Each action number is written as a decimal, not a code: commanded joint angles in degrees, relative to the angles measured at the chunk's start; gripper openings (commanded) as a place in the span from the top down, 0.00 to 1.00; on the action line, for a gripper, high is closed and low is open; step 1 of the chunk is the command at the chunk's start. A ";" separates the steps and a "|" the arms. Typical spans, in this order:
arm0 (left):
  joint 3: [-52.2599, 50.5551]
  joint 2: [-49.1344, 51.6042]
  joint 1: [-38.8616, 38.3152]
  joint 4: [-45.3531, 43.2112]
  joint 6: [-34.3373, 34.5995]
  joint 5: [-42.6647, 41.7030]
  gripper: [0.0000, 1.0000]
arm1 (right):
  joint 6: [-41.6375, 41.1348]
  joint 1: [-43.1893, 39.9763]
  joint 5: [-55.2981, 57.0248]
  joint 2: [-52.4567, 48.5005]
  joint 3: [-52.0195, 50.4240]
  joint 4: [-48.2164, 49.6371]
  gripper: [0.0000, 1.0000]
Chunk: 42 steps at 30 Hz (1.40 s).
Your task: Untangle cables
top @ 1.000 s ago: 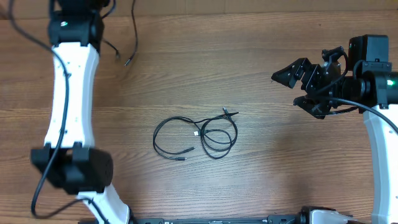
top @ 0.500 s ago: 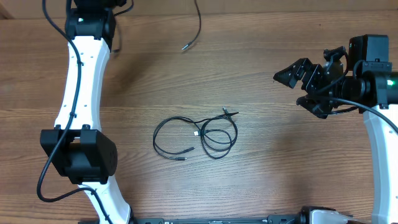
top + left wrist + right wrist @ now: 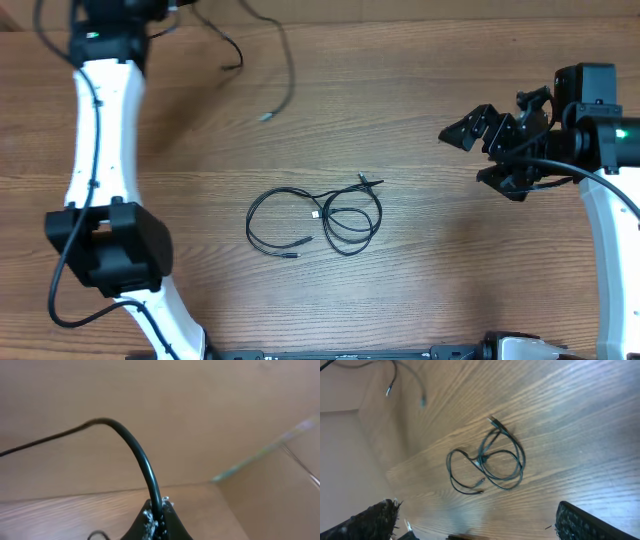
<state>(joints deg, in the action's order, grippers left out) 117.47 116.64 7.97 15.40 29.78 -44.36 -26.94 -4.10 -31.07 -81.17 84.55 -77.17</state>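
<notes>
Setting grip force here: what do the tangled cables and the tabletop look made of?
The cables: thin black cords, matte jacket, probably rubber or plastic, since they lie in limp loops; one plug tip glints silver, likely metal. The table: brown wood grain with slight sheen, wood or laminate, unclear which.

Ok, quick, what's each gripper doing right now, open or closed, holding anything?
Left gripper: shut on a cable.
Right gripper: jaws open, holding nothing.

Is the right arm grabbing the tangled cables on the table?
No, the right gripper is off to the side, jaws open, apart from the cables.
</notes>
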 commanded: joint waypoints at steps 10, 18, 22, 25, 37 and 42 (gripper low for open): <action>0.83 11.96 18.95 6.25 -2.73 7.65 0.91 | 2.34 -0.09 4.70 0.35 -3.50 -3.50 0.00; 1.09 11.08 31.82 7.69 -3.37 12.79 0.35 | 3.48 -0.09 6.73 0.35 -3.50 -5.68 0.00; 1.14 9.77 36.50 11.85 -2.97 12.83 0.34 | 3.48 -0.09 8.15 0.35 -3.50 -5.51 0.00; 1.14 9.62 38.16 17.16 -5.70 12.59 0.28 | 3.45 -0.09 8.37 0.35 -3.50 -4.92 0.00; -0.44 9.64 24.87 26.99 -22.16 32.52 0.19 | 3.48 -0.09 8.35 0.35 -3.50 -4.63 0.00; -0.44 11.37 16.11 25.16 -26.77 52.54 0.18 | 3.48 -0.09 8.37 0.35 -3.52 -4.90 0.00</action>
<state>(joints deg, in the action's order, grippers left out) 117.54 128.75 27.44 41.32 8.12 -6.92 -23.92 -4.08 -23.18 -81.17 81.19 -82.11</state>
